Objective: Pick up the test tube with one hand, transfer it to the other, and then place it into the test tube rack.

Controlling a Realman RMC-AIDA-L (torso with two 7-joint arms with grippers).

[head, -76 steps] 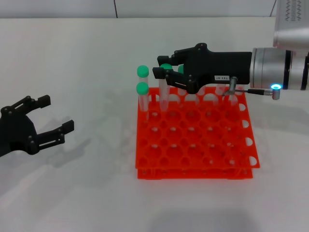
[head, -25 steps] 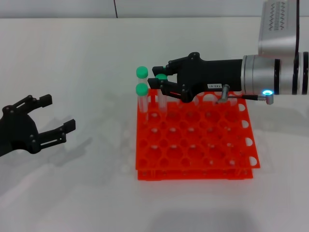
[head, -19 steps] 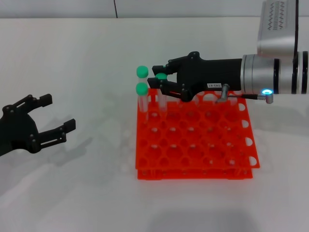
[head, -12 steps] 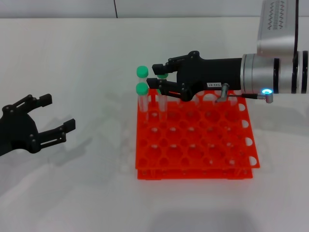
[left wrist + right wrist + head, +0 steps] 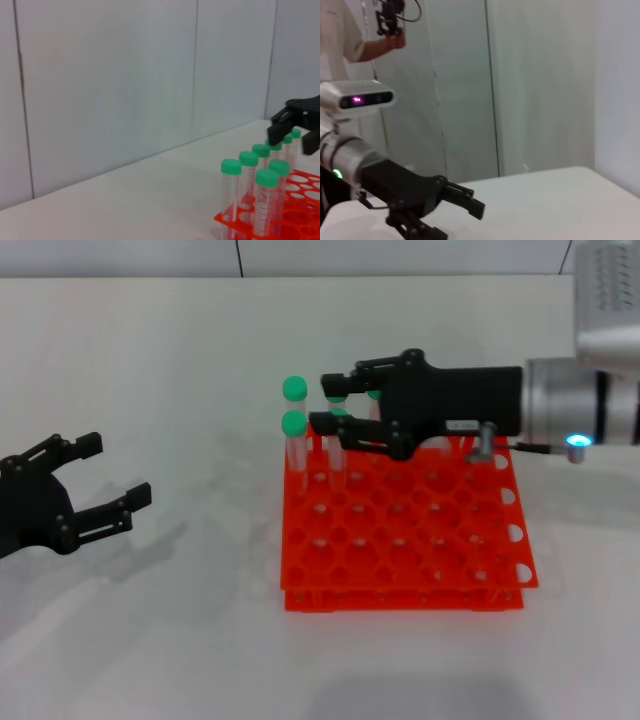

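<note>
Test tube [image 5: 337, 436] | in rack [image 5: 400, 540], cap half hidden btw fingers | right claw [image 5: 333, 400] part open, not gripping | left claw [image 5: 105, 480] wide, parked

Test tube rack [image 5: 400, 530] on table [image 5: 180, 390], right of centre. Capped tubes [image 5: 293, 435] upright in rack's far-left holes. Right gripper [image 5: 325, 402] above rack's far edge, fingers astride test tube [image 5: 338, 445] there. Left gripper [image 5: 105, 480] far left, well apart from rack, low over table.
</note>
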